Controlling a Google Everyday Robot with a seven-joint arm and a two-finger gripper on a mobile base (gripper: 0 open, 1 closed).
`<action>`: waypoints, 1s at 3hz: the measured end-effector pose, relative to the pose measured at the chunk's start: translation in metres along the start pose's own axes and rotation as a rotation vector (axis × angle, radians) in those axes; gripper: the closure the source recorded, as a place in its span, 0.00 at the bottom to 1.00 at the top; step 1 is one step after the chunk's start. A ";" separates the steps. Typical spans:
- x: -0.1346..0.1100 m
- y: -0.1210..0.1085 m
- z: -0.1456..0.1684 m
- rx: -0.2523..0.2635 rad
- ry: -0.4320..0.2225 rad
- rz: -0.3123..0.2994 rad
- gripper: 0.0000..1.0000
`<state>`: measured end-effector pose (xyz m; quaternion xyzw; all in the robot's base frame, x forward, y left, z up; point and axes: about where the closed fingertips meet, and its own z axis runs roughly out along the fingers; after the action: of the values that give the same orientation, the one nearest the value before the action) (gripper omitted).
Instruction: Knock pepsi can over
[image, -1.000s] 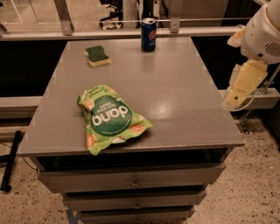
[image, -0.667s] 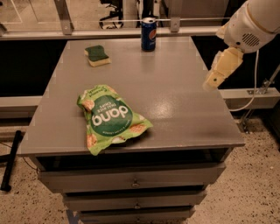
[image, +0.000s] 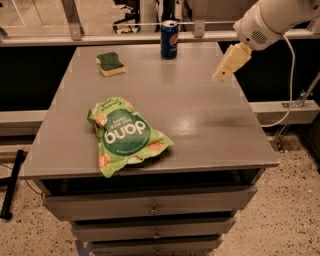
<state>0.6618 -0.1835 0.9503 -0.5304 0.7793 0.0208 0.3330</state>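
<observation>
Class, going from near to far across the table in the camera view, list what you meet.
Green chip bag → sponge → pepsi can. The end effector hangs over the right side of the table, depth unclear.

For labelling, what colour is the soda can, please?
Dark blue cylindrical metal pepsi can, camera view; gripper hovers right of it.

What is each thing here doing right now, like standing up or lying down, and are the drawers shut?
Can: standing upright at the far edge of the table, nothing touching it.
Chip bag: lying flat near the front.
Sponge: lying flat, green side up.
Drawers: shut.
End effector: in the air over the table's right side, apart from the can.
</observation>
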 end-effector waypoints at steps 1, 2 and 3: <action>0.001 -0.014 0.018 0.020 -0.060 0.059 0.00; -0.007 -0.055 0.073 0.058 -0.194 0.190 0.00; -0.021 -0.108 0.125 0.102 -0.330 0.317 0.00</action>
<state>0.8192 -0.1649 0.8989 -0.3734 0.7879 0.1198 0.4748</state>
